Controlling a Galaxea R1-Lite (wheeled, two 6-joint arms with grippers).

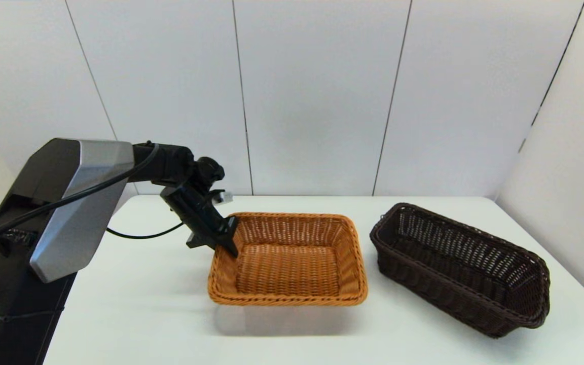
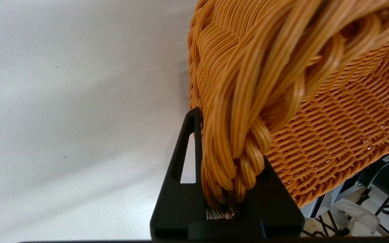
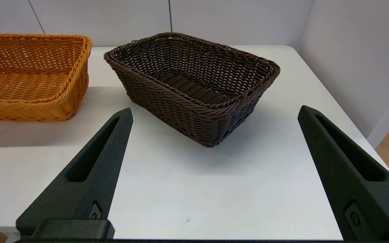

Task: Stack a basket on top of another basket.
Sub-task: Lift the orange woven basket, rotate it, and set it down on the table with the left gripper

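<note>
Left gripper (image 1: pixel 223 238) clamps braided rim of orange-tan basket (image 1: pixel 292 263), lifted off table (image 1: pixel 145 304). Dark brown basket (image 1: pixel 459 268) beside it. Right gripper (image 3: pixel 214 135) fingers wide apart, holding nothing.

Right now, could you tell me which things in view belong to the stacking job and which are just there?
Job:
- orange-tan basket, rim clamped in the left hand
- dark brown basket, resting apart on the table
- right hand, open, parked

Not part of it:
- white table
- black cable
</note>
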